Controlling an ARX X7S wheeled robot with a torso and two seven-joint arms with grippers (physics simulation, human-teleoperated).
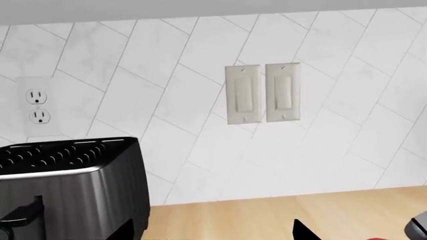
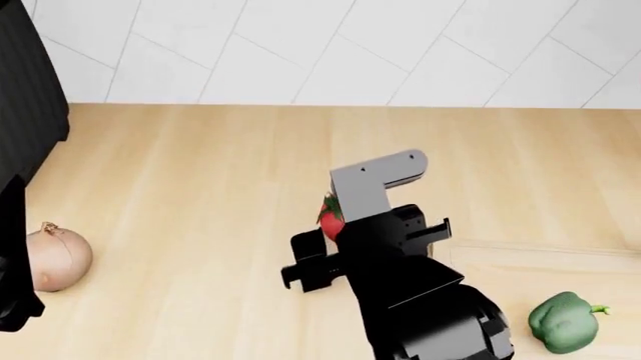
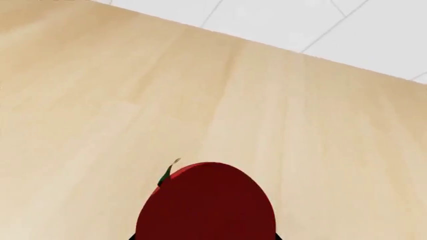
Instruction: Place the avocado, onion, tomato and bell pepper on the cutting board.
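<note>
The red tomato (image 3: 207, 205) fills the space between the jaws of my right gripper (image 3: 205, 237), which is shut on it. From the head view only a sliver of the tomato (image 2: 329, 219) shows behind the grey wrist, above the wooden counter left of the cutting board (image 2: 516, 266). The green bell pepper (image 2: 564, 322) lies on that board. The tan onion (image 2: 50, 259) rests on the counter at the far left. My left gripper (image 1: 213, 233) is open with only bare counter between its tips. The avocado is out of view.
A black toaster (image 1: 67, 190) stands at the left against the tiled wall, also seen from the head as a toaster (image 2: 25, 82). An outlet (image 1: 38, 105) and two wall switches (image 1: 262, 93) are on the backsplash. The right arm (image 2: 410, 292) crosses the middle.
</note>
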